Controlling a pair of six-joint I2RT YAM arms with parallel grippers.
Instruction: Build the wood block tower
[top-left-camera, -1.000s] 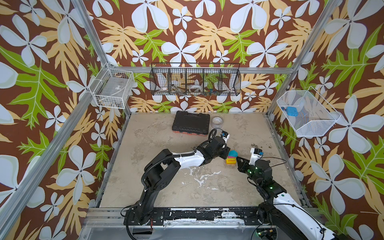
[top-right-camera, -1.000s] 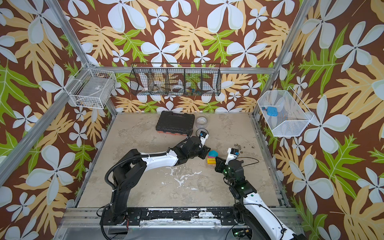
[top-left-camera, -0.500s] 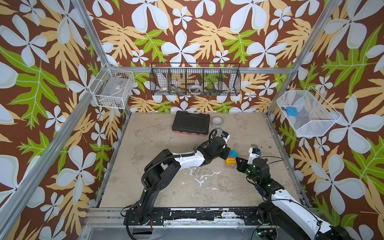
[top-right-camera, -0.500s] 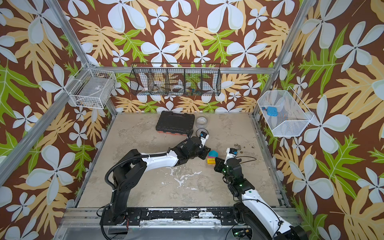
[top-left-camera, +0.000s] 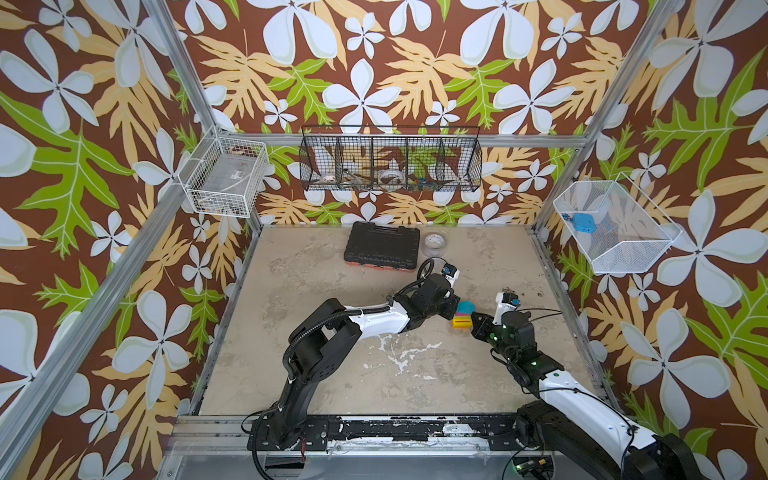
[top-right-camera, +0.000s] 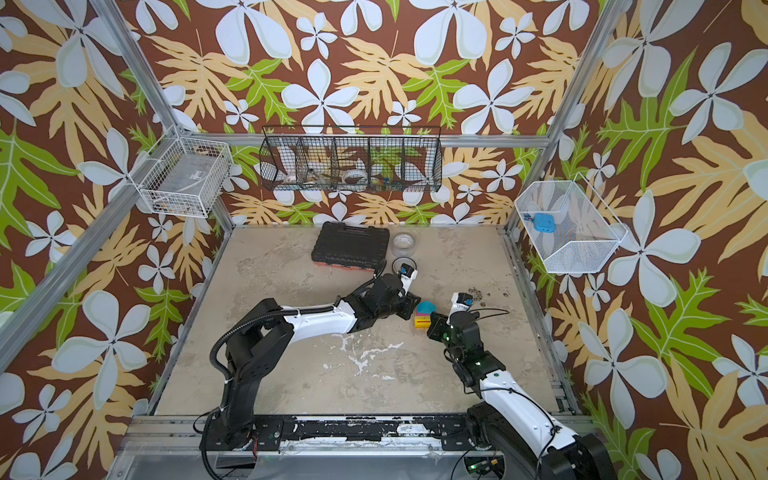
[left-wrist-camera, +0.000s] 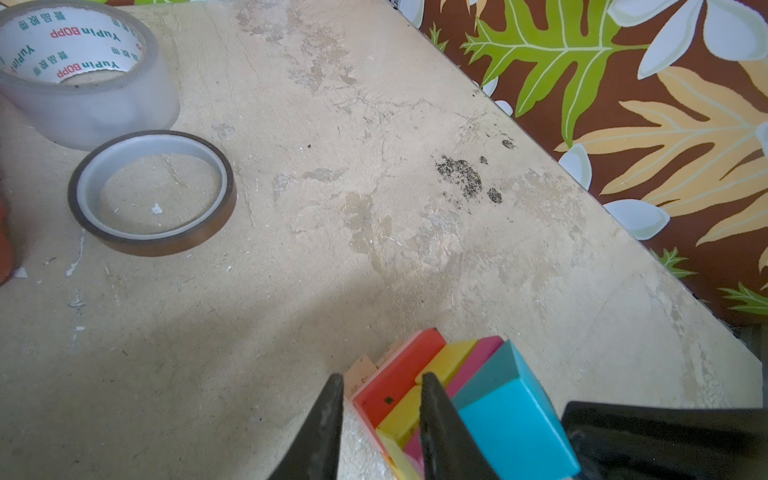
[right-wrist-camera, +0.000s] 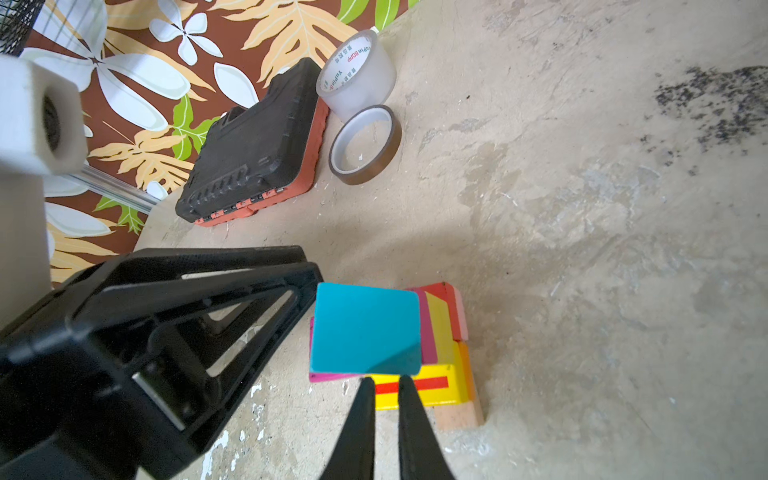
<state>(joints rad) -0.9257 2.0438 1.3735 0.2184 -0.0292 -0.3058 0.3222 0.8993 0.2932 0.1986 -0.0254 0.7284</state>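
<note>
I had the left gripper (top-left-camera: 454, 309) reaching in from the tower's 9 o'clock side. Its jaws were part open. The tips sat close against the teal wedge (right-wrist-camera: 365, 328) and the magenta block (right-wrist-camera: 428, 328), and I could not tell whether anything was nipped between them.

The tower (top-left-camera: 462, 321) stood at about 3 o'clock from the middle of the table (top-left-camera: 332, 374). It was well apart from the tool case (top-left-camera: 384, 246) at 12 and the tape rolls (left-wrist-camera: 151, 193) near 1. In the right wrist view it had a plain wood base (right-wrist-camera: 457, 413), then the striped yellow brick (right-wrist-camera: 419, 384), with the wedge capping it slightly askew.

The right gripper (right-wrist-camera: 383, 380) sat at the tower's 4 o'clock, clamped on nothing, its tips just beside the striped brick.

No other block showed on the table, so I judged the stack essentially built. What seemed left was squaring the skewed layers and backing both arms off without toppling it.
</note>
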